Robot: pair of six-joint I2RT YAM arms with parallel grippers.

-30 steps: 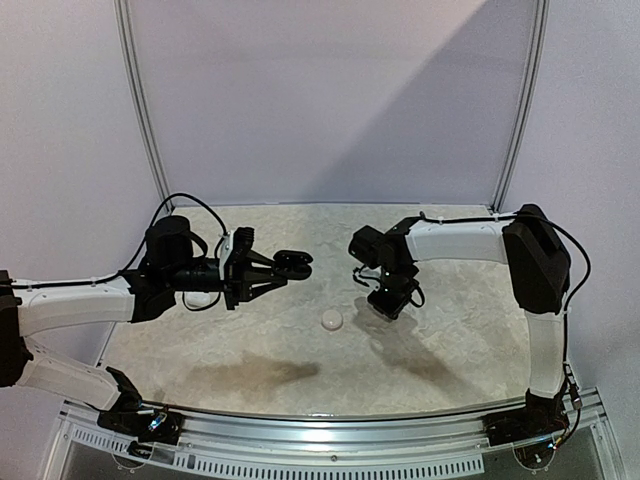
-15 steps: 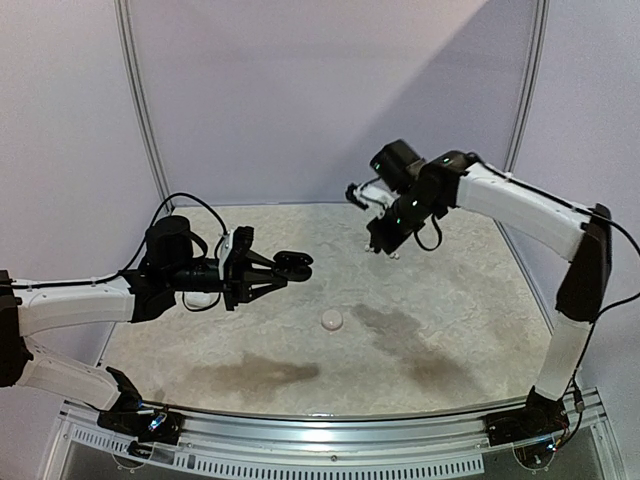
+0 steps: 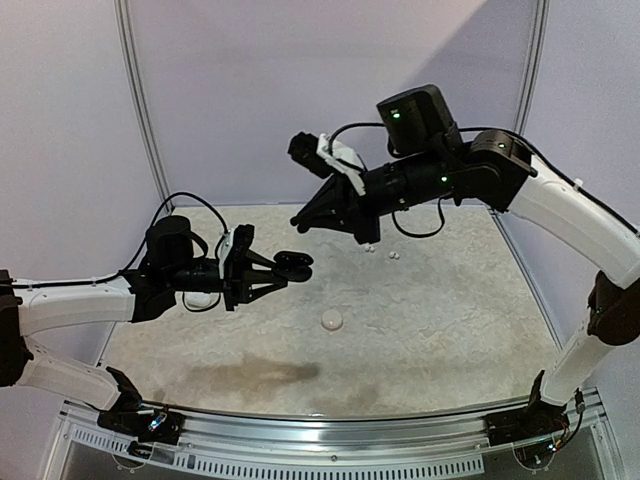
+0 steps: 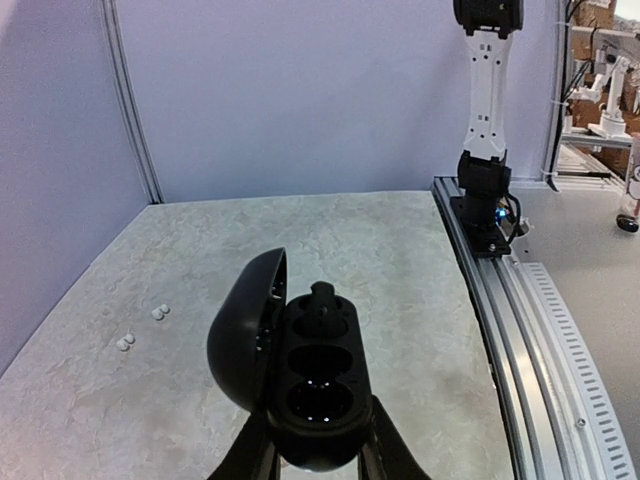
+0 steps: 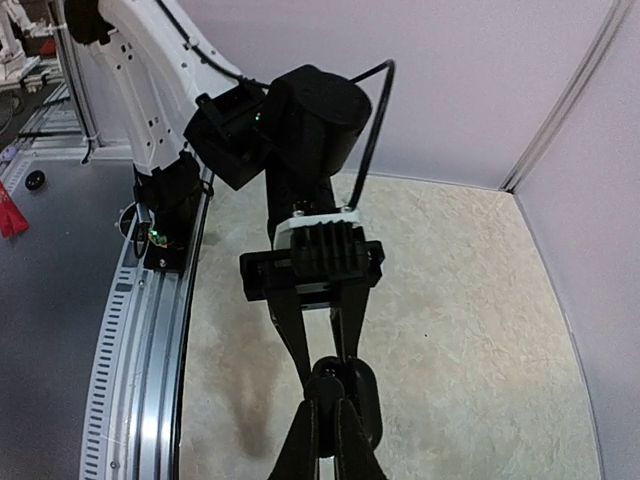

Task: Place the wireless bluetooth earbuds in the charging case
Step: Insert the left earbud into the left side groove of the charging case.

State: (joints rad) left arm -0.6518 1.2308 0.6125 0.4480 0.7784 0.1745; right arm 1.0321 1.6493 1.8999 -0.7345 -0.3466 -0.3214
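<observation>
My left gripper [image 3: 285, 266] is shut on an open black charging case [image 3: 295, 264], held level above the table. In the left wrist view the case [image 4: 318, 390] has its lid swung left. One black earbud [image 4: 320, 300] sits in the far socket and the near sockets are bare. My right gripper [image 3: 298, 222] hangs just above the case with its jaws shut. In the right wrist view a small black rounded bud [image 5: 321, 388] shows at its tips [image 5: 325, 400], over the case [image 5: 368, 400]. White earbuds [image 3: 370, 250] [image 3: 393, 256] lie on the table behind.
A closed white case [image 3: 331, 320] lies mid-table, in front of the held case. Another white case [image 3: 200, 298] peeks out under my left arm. White earbud pairs [image 4: 160, 312] [image 4: 125, 343] lie by the far wall. The metal rail [image 4: 520, 330] runs along the near edge.
My right arm rose from the table near the white case and swung up and left, ending above the black case. The left arm and the case stayed still.
</observation>
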